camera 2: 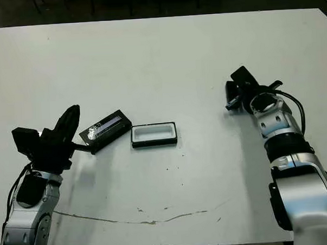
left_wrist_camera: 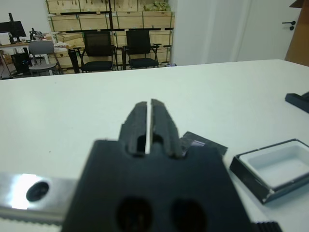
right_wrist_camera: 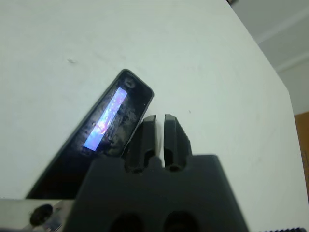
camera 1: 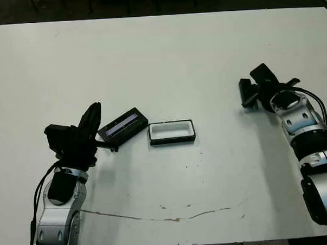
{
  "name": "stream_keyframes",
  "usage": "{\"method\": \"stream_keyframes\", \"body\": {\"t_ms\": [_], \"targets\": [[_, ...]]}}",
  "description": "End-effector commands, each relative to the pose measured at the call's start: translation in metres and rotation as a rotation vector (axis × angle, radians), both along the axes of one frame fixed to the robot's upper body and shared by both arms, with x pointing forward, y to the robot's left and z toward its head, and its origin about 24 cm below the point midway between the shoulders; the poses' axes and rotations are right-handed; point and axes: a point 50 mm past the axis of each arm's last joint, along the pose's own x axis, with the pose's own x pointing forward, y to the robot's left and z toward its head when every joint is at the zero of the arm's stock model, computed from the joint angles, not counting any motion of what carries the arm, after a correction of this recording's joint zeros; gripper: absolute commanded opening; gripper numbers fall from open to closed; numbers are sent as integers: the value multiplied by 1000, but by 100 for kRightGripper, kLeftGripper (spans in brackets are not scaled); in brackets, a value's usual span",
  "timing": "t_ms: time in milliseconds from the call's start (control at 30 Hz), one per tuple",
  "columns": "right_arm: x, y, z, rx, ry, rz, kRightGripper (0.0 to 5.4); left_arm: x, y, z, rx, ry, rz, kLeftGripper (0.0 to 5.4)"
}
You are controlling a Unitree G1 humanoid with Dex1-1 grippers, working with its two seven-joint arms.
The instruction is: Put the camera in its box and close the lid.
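Camera [right_wrist_camera: 104, 123] beside right gripper [right_wrist_camera: 159, 126] near counter's right edge, fingers clenched, empty. Left gripper [left_wrist_camera: 148, 110] clenched beside lid [camera 1: 123, 125]; box [camera 1: 171, 132] mid-counter. We foresee clenched fingers nudging camera away.

- The camera [right_wrist_camera: 108, 124]: small black oblong, blue-purple screen lit, lying on the table over on my right, well away from the rest.
- The box [camera 1: 171, 132]: open, white-lined, sitting flat mid-table.
- The lid [camera 1: 123, 126]: flat, angled, pale strip up, just left of the box.
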Motion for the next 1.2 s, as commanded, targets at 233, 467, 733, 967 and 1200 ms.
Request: {"method": "stream_keyframes", "body": {"t_ms": [233, 467, 733, 967, 1200], "targets": [[-1, 14, -19, 55, 4, 97, 0, -2, 3, -10, 8, 33, 19, 2], [-3, 19, -21, 86, 12, 162, 0, -1, 3, -11, 0, 28, 17, 2], [-6, 17, -22, 99, 18, 176, 0, -1, 3, -11, -1, 37, 21, 2], [-4, 0, -6, 59, -164, 4, 0, -1, 3, -11, 3, 35, 23, 2], [-12, -11, 38, 113, -415, -31, 0, 0, 3, -10, 9, 23, 13, 2]]}}
